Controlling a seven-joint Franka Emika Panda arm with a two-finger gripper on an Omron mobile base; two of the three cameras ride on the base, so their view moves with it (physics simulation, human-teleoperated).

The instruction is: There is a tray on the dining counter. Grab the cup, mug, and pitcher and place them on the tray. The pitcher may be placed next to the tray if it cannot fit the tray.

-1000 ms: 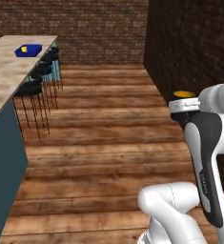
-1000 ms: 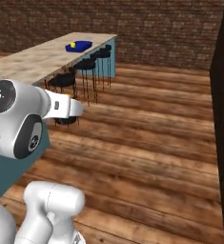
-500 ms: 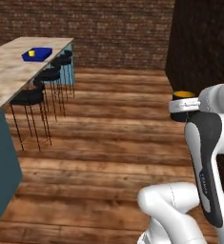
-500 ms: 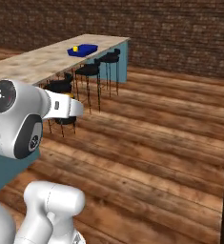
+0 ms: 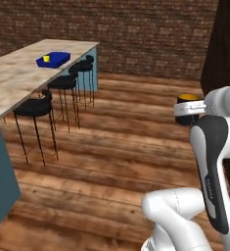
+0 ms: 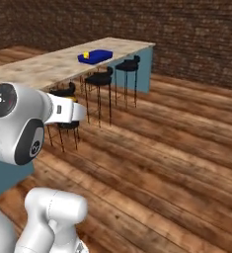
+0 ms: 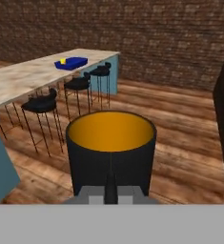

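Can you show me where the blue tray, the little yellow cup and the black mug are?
tray [image 5: 57, 59]: left base view, on its blue rim.
cup [image 5: 46, 58]: left base view, on its yellow side.
mug [image 7: 111, 152]: hand view, on its black front wall.

Your base has swung: the long marbled dining counter [image 5: 23, 78] with its black bar stools [image 5: 35, 108] now sits further right in both base views, and its bright blue tray [image 6: 95, 56] has shifted with it.
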